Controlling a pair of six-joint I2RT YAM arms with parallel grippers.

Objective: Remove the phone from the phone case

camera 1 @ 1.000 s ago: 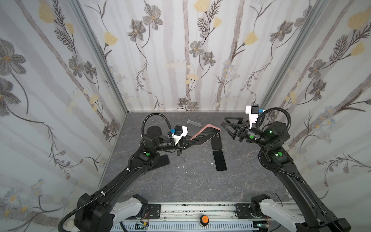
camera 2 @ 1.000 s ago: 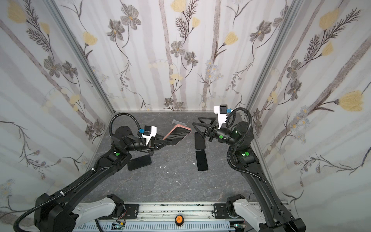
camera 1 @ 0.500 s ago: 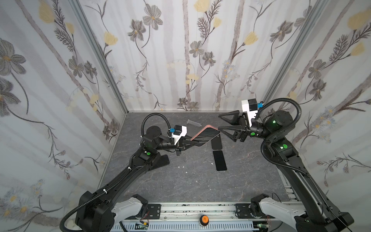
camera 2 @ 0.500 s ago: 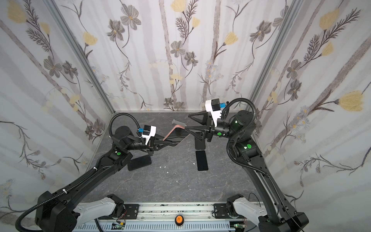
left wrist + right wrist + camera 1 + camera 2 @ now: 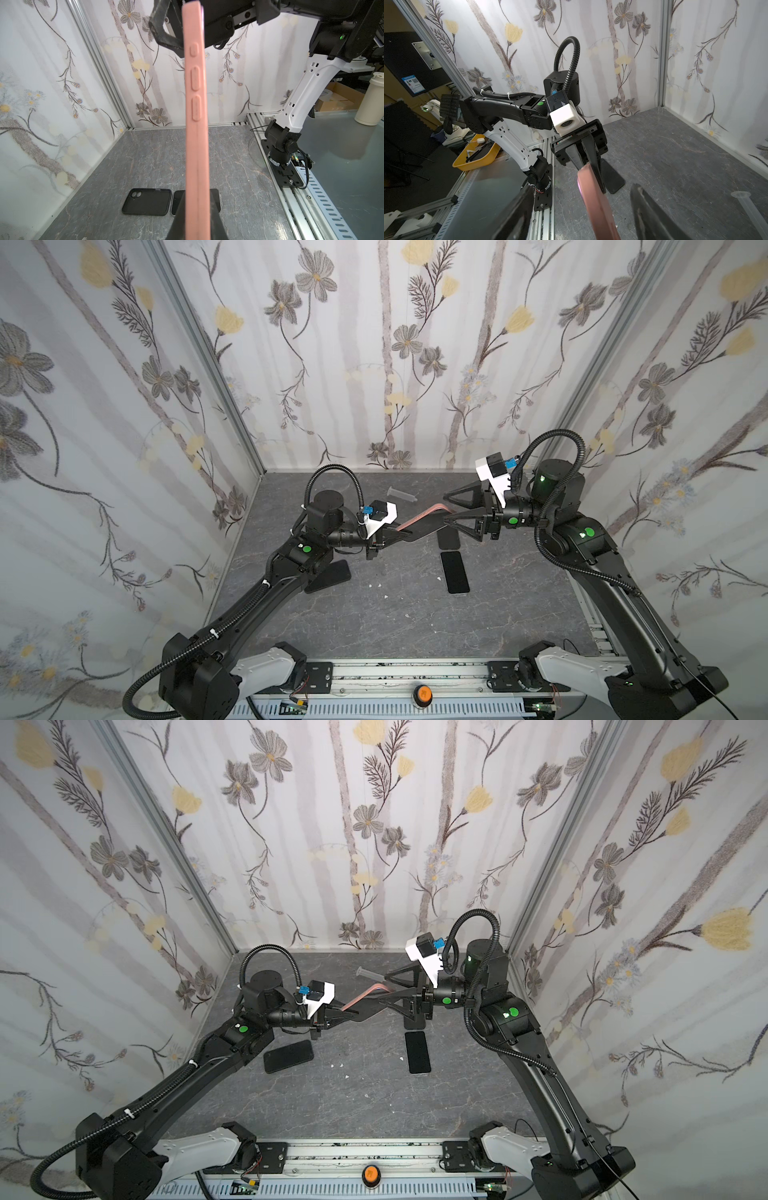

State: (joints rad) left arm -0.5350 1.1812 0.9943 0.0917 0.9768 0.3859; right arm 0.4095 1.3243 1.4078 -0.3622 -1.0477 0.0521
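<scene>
Left gripper (image 5: 400,536): clamped on one end of the pink phone case (image 5: 419,516).
Right gripper (image 5: 448,509): spread wide around its far end.
Doing it well: should close squarely on the case rim only.

Pink phone case (image 5: 196,124): lower end cut off at frame edge. Dark phone (image 5: 177,202) on surface (image 5: 145,155): partly hidden behind case. Clear tube (image 5: 749,205): cropped at edge.

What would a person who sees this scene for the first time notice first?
The pink phone case stands out, held in the air above the table's middle, one end pinched in the shut left gripper. The open right gripper has a jaw on each side of its other end. Below, a black phone lies flat on the grey table.
</scene>
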